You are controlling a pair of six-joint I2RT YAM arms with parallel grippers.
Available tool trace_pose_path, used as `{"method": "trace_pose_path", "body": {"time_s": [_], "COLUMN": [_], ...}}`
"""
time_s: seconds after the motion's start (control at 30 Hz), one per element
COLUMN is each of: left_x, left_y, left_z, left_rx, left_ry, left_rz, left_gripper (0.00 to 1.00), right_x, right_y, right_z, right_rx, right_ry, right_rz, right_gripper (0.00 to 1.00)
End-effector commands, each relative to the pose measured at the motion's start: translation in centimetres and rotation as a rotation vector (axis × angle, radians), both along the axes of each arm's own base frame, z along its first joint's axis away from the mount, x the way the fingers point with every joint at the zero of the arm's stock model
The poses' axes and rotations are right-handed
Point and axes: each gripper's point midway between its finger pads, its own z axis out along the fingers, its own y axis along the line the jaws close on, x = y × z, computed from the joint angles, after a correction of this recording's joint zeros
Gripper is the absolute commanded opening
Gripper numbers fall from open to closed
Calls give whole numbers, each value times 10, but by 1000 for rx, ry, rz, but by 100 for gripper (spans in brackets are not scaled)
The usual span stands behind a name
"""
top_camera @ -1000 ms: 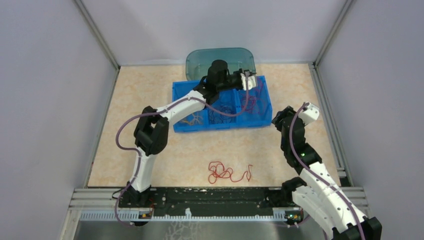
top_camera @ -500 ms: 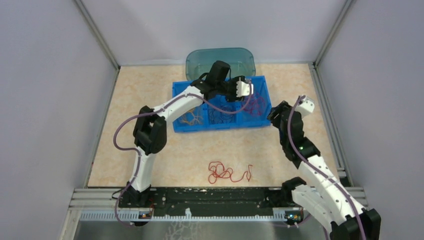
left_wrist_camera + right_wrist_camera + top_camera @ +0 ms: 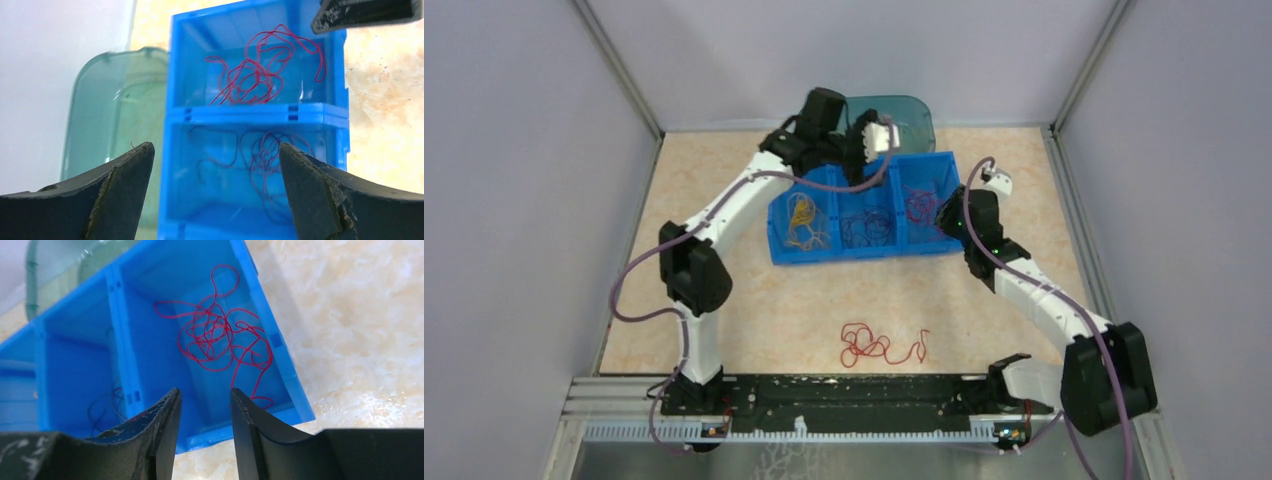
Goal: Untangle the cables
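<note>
Left pincer (image 3: 215,150) gapes, facing blue bin (image 3: 260,112).

Bin (image 3: 864,252): solid blue, unpatterned. Red cables (image 3: 921,205) in right compartment; dark purple-black cables (image 3: 867,228) in middle; yellow-orange cables (image 3: 802,215) in left. Loose cable (image 3: 876,345) on table: red. Table (image 3: 754,300): beige, mottled with pale orange. Tray (image 3: 914,108) behind bin: translucent teal-green. Arm links (image 3: 724,208): white. Arm joints (image 3: 696,275): black. Fingers (image 3: 155,440): black, scuffed pale at edges. Base rail (image 3: 844,395): black. Walls (image 3: 524,200): pale grey-lavender.
</note>
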Motion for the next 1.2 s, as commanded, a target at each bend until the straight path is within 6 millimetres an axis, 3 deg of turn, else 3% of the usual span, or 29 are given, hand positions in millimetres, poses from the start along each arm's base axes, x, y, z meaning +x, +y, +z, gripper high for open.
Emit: {"method": "trace_pose_path", "body": {"time_s": [0.0,0.17,0.27,0.33,0.47,0.57,0.63,0.8,0.93,1.1,1.17], "left_x": [-15,-27,-31,-34,-39,-40,-42,-52,-55,-58,-61], "left_y": [62,126,159,177,204,220,225,225,228,225,223], "left_z": [91,123,134,137,146,148,145,143,139,141,142], "left_rx": [-130,-222,-251,-267,-290,-306,-302,-308,-287,-308,-315], "left_ry": [59,120,108,115,100,83,76,104,79,90,92], "left_rz": [130,258,343,386,463,509,526,523,517,507,494], "left_gripper": [99,99,99,99,99,99,99,99,99,99,99], "right_x": [18,-13,-46,-80,-149,-199,-219,-230,-231,-233,-230], "right_y": [15,40,78,114,166,193,201,204,212,216,217], "right_z": [14,39,37,26,-4,-34,-54,-97,-116,-134,-130], "right_rx": [26,-39,-50,-57,-93,-147,-175,-246,-269,-312,-315], "right_ry": [-52,-130,-116,-86,6,83,137,253,296,355,341], "right_rz": [63,218,411,592,905,1110,1176,1189,1202,1208,1194], "right_gripper": [42,56,58,61,65,67,69,69,64,50,37]}}
